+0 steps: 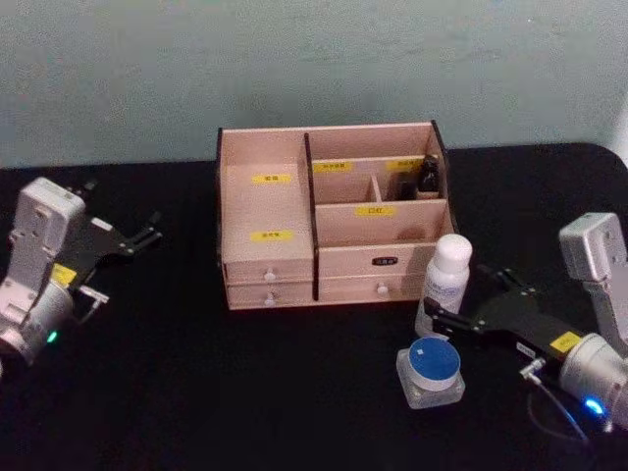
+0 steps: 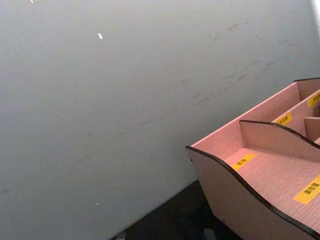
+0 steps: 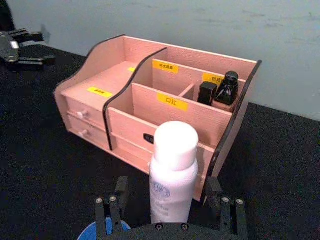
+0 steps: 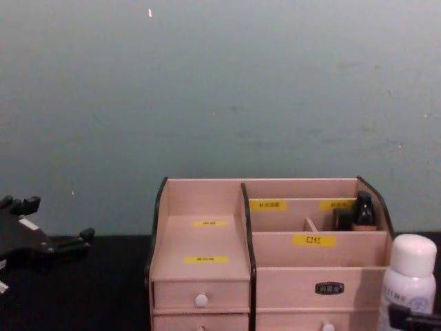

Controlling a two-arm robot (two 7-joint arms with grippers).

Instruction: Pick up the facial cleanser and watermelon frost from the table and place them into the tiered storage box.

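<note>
The facial cleanser (image 1: pixel 449 278), a white bottle with a white cap, stands upright in front of the tiered storage box's (image 1: pixel 265 211) right drawers. My right gripper (image 1: pixel 456 297) is open around the bottle's lower body; in the right wrist view the bottle (image 3: pixel 172 170) sits between the fingers (image 3: pixel 117 202) with a gap on each side. The watermelon frost (image 1: pixel 430 371), a small clear jar with a blue lid, rests just in front of the bottle, and its lid (image 3: pixel 100 231) shows beside one finger. My left gripper (image 1: pixel 142 235) hangs open at the far left.
Two dark small bottles (image 1: pixel 429 175) occupy the storage box's back right compartment. The other compartments look empty, and the left stepped shelf (image 2: pixel 280 175) is bare. The table is black cloth, with a grey-green wall behind.
</note>
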